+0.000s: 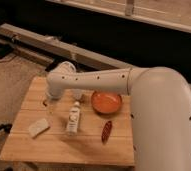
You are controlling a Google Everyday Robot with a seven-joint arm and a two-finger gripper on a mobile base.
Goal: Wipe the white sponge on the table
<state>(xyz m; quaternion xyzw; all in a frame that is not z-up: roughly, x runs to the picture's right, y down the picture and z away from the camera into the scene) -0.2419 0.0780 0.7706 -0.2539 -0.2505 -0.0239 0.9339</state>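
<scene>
— Where's the sponge (39, 127)?
— You'll see it lying flat at the front left of the surface (64, 148), left of the bottle (73, 120) and apart from it
— And the hand (50, 100)?
— Your hand hangs over the rear left, behind the sponge and clear of it; apart or together, I cannot tell

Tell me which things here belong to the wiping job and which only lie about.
Job: white sponge, table, gripper over the table, beyond the sponge.
Lying about: white bottle, orange bowl, dark red oblong thing.
</scene>
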